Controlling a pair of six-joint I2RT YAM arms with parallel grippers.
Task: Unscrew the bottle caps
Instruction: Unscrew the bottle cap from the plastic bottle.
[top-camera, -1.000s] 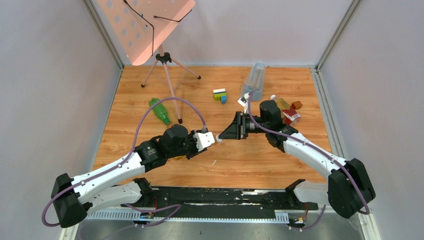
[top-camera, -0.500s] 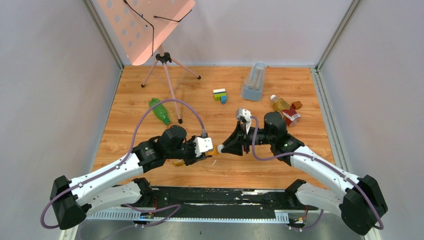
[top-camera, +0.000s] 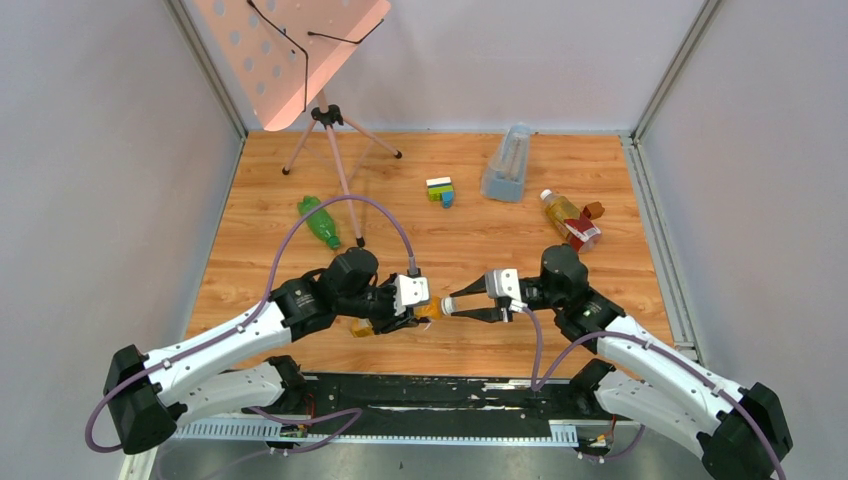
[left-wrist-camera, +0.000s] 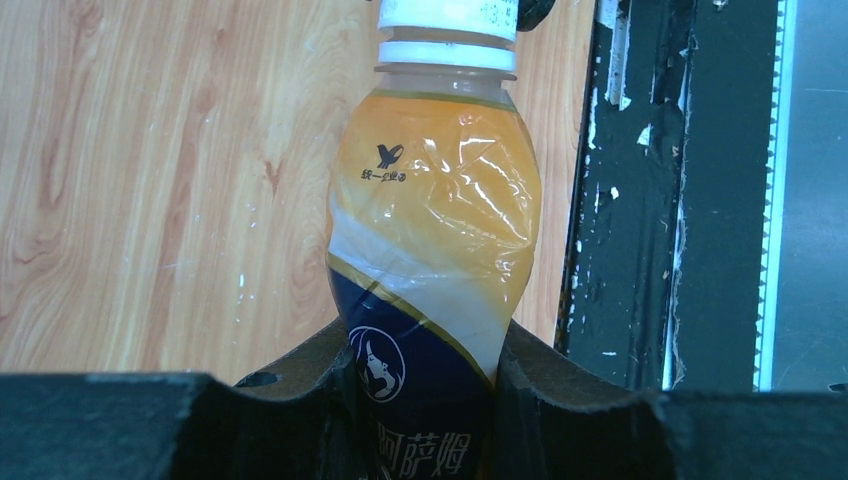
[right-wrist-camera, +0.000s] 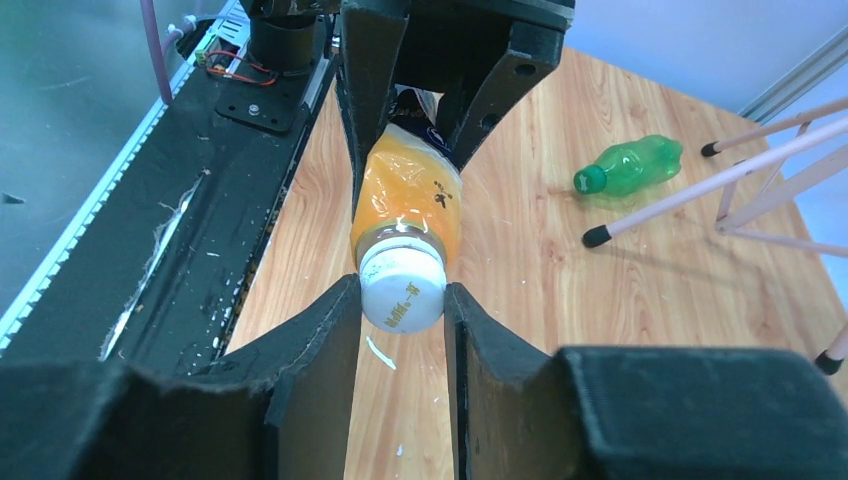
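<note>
Near edge, above the counter (top-camera: 500, 220): yellow-label bottle (left-wrist-camera: 435, 200) held off the surface between the two arms. It lies close to level, long axis running left to right.

Left end effector (left-wrist-camera: 425, 345) is clenched on the lower, labelled part of the bottle body. The neck points away from it, toward the right arm.

Right end effector (right-wrist-camera: 400, 297) comes in head-on along that same axis. The white cap (right-wrist-camera: 402, 288) sits between its fingers (right-wrist-camera: 320, 340), and both inner faces look pressed to the cap's sides, so it is grasping the cap. The right arm is the one at the cap, the left only braces. My read: the twist must turn about the bottle's own axis, otherwise the cap will slip out.

Farther back, left: green bottle (top-camera: 320, 222) lies on its side, green cap (right-wrist-camera: 590, 180) on.

Far right: red-label bottle (top-camera: 572, 222) lies flat, well apart from both arms.
</note>
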